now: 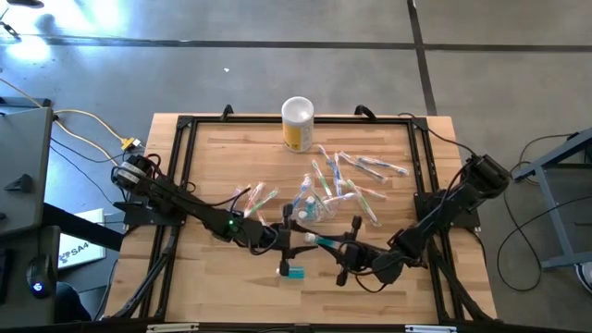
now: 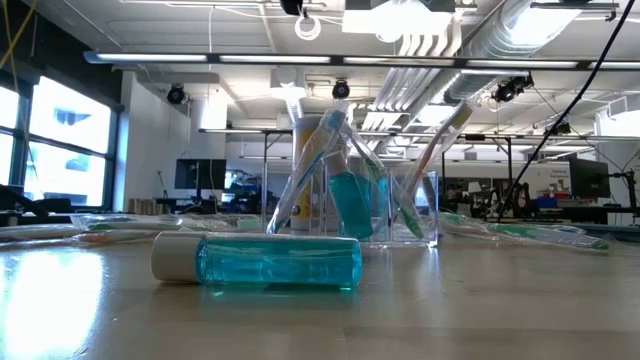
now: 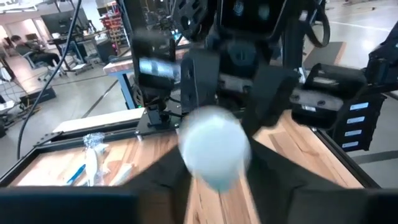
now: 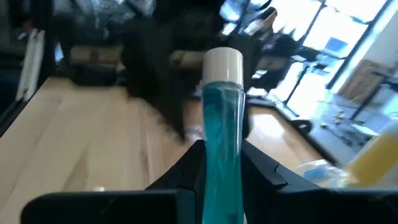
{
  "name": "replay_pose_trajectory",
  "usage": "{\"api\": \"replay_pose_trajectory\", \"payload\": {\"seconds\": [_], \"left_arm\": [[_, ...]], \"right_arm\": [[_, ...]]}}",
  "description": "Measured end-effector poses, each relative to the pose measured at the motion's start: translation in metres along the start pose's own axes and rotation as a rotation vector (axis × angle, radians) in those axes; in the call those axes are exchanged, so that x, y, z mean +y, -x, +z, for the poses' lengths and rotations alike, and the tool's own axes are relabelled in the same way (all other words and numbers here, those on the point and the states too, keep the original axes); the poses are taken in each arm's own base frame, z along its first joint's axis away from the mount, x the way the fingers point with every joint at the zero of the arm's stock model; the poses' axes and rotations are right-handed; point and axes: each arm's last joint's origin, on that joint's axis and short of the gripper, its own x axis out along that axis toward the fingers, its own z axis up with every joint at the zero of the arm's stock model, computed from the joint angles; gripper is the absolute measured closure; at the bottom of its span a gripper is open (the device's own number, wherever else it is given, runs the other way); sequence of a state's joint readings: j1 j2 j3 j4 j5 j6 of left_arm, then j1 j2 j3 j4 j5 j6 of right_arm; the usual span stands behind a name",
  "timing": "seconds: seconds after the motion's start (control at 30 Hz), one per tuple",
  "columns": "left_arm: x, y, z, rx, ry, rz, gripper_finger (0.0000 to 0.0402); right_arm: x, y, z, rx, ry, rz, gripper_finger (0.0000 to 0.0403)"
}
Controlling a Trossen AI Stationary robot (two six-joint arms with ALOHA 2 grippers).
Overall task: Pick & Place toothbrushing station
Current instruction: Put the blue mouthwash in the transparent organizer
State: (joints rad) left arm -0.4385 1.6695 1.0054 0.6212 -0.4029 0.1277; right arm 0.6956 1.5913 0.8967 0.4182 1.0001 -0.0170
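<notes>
As seen from above, finds both arms meeting at the 6 o'clock side of the table. Puts left gripper at roughly 7 o'clock of table centre and right gripper at roughly 5 o'clock, facing each other. Shows held bottle of teal liquid lying level between them, off the wood. Shows second bottle of teal liquid flat on the wood just at 6 o'clock of the left gripper, untouched. Places clear rigid container near centre, at 12 o'clock of the grippers. Places loose toothbrushes fanned from centre toward 2 o'clock, a few more at 9 o'clock of the container. Places white canister with yellow label at the 12 o'clock edge.

Low view: shows second bottle on its side up front, cap toward 9 o'clock. Shows container right behind it with toothbrushes and something teal inside. Shows no gripper.

Left wrist view: shows white cap of the held bottle end-on, close to the lens, right arm's dark body beyond. Shows left gripper partly open, not clenched, though blurred.

Right wrist view: shows right gripper clenched on the teal body of the held bottle, cap pointing away toward the left arm
</notes>
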Motion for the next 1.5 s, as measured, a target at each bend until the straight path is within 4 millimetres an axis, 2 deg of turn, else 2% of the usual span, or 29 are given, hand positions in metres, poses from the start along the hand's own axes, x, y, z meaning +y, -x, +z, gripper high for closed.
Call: {"api": "replay_pose_trajectory", "payload": {"seconds": [0.13,0.23,0.33,0.47,0.9,1.13,1.27,1.5], "left_arm": [[0.000,0.000,-0.001,0.003,-0.001,0.012,0.0166],[0.000,0.000,0.001,-0.015,-0.001,0.022,0.0120],[0.001,0.000,0.005,-0.049,-0.022,0.024,0.0092],[-0.002,0.002,0.011,-0.119,-0.054,-0.018,0.0078],[-0.005,0.003,0.015,-0.158,-0.050,-0.069,0.0076],[-0.003,0.003,0.016,-0.163,-0.060,-0.011,0.0081],[-0.002,0.003,0.018,-0.178,-0.081,0.001,0.0111],[-0.003,0.004,0.018,-0.182,-0.083,-0.008,0.0198]], "right_arm": [[0.002,0.007,0.007,-0.041,0.020,-0.046,0.0345],[0.003,0.009,0.011,-0.065,0.036,-0.042,0.0345],[0.003,0.009,0.012,-0.072,0.048,-0.041,0.0345],[0.003,0.009,0.012,-0.075,0.051,-0.041,0.0345],[0.002,0.010,0.019,-0.121,0.067,-0.029,0.0345],[0.004,0.010,0.021,-0.144,0.068,0.021,0.0345],[0.004,0.010,0.021,-0.143,0.069,0.021,0.0345],[0.004,0.010,0.021,-0.142,0.072,0.018,0.0345]]}}
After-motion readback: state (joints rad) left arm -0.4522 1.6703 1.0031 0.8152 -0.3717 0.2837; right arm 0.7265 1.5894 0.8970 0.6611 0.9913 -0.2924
